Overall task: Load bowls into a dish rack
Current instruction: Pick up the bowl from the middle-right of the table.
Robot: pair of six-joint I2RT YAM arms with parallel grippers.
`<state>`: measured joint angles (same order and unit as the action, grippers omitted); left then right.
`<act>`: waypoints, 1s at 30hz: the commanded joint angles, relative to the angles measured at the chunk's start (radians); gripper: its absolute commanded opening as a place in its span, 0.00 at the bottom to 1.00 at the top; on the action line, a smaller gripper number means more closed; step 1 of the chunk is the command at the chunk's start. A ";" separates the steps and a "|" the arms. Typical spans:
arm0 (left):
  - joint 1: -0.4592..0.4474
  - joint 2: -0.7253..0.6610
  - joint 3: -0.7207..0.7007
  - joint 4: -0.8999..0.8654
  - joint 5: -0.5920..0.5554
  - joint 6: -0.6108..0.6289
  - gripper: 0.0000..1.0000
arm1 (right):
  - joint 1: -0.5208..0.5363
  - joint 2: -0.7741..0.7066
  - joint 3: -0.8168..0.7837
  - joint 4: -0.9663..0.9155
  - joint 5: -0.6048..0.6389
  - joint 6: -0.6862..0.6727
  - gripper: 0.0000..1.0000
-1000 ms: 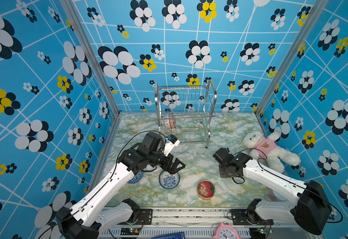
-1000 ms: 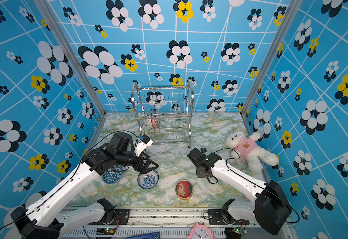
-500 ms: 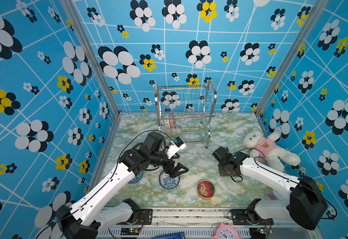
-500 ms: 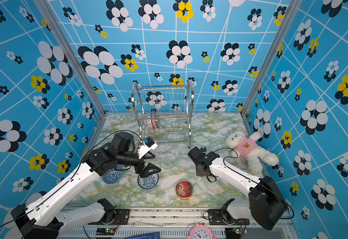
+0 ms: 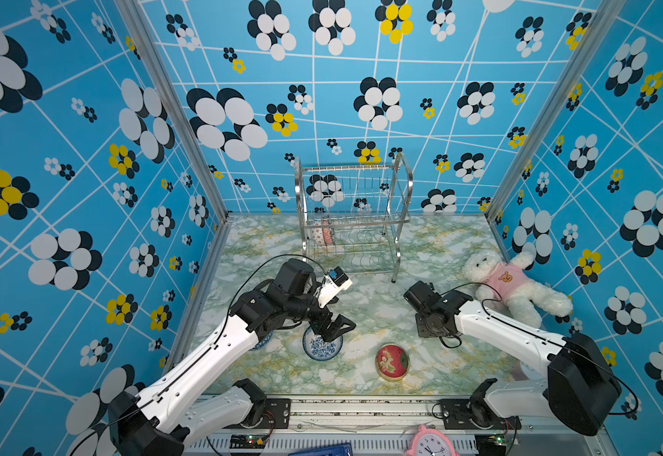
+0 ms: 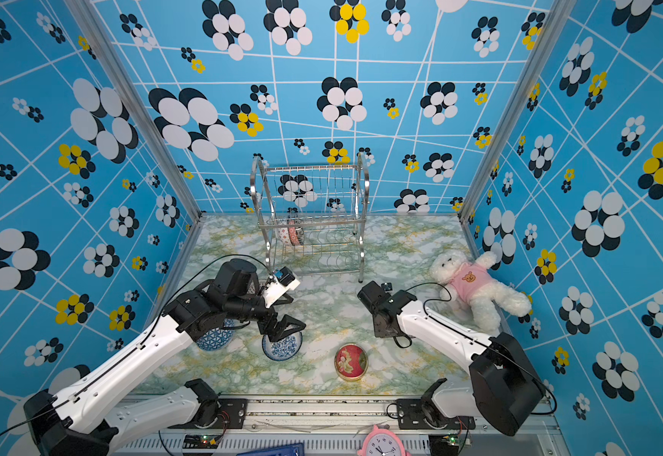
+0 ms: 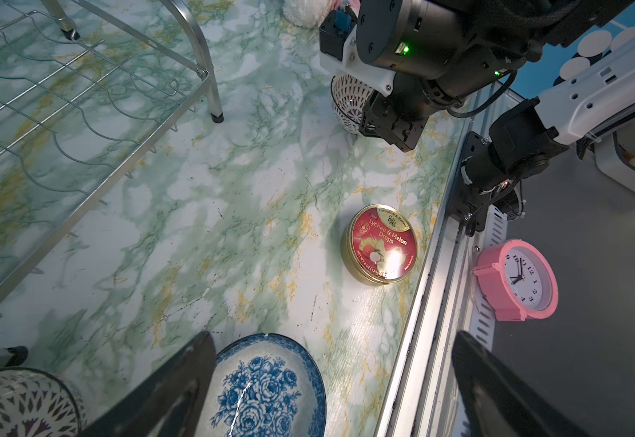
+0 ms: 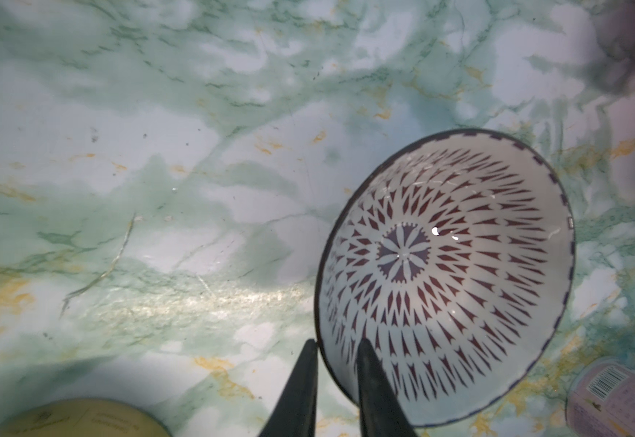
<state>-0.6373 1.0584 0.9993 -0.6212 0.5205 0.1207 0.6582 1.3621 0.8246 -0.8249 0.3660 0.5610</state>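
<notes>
The dish rack stands at the back of the table, and one bowl leans in its lower tier. A blue floral bowl sits at the front. My left gripper hangs open well above it, one finger over its rim. Under my left arm are a blue geometric bowl and a dark-patterned bowl. My right gripper is closing on the rim of a red-patterned bowl, one finger inside and one outside. The wrist hides this bowl in both top views.
A flat red tin lies near the front edge between the arms. A white teddy bear lies at the right wall. A pink clock stands beyond the front rail. A small labelled container lies beside the red-patterned bowl.
My left gripper has turned a little over the blue floral bowl, still open. My right gripper's fingers have narrowed onto the red-patterned bowl's rim.
</notes>
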 commanded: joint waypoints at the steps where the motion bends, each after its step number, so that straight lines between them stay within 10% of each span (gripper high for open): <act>1: -0.005 -0.009 -0.010 0.020 -0.037 -0.014 0.99 | -0.007 0.022 -0.005 0.003 0.034 -0.010 0.21; 30: 0.059 -0.078 -0.049 -0.082 -0.143 -0.170 0.99 | -0.002 -0.004 0.115 -0.042 0.082 -0.073 0.00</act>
<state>-0.5980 1.0016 0.9550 -0.6636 0.4049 -0.0158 0.6575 1.3891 0.8921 -0.8516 0.4248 0.5079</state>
